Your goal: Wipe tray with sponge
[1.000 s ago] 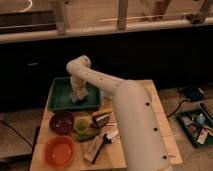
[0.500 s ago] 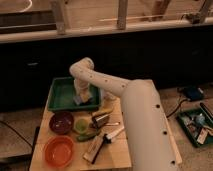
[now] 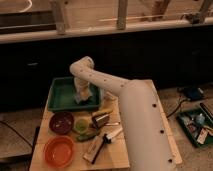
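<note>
The green tray (image 3: 62,95) sits at the back left of the wooden table. My white arm reaches over it from the right, and my gripper (image 3: 80,96) points down into the tray's right half. A pale block, the sponge (image 3: 79,98), shows at the gripper's tip, on or just above the tray floor. Arm and gripper hide part of the tray's right side.
In front of the tray are a dark red bowl (image 3: 61,122), an orange bowl (image 3: 59,150), a small green cup (image 3: 81,125), a metal cup (image 3: 101,119), and a black-and-white brush (image 3: 100,144). A bin of items (image 3: 197,127) stands on the floor at right.
My arm's upper part has swung slightly to the right. The gripper has stayed over the tray's right half.
</note>
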`<move>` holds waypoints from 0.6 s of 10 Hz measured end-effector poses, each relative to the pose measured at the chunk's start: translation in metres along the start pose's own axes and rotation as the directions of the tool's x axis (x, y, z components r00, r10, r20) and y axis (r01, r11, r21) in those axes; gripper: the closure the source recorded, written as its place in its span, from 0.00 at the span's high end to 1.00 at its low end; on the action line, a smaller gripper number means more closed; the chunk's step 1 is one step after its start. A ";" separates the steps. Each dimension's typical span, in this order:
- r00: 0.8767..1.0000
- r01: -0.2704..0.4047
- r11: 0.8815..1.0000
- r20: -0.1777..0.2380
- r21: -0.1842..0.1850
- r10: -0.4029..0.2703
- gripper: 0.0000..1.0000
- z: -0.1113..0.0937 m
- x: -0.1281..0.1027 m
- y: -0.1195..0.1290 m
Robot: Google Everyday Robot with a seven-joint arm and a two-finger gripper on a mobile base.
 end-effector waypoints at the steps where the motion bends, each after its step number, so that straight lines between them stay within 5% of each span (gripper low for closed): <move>1: 1.000 0.011 1.000 0.006 0.007 -0.011 0.03 -0.002 -0.005 -0.001; 6: 1.000 0.027 1.000 0.011 0.002 -0.027 0.03 -0.009 -0.010 0.017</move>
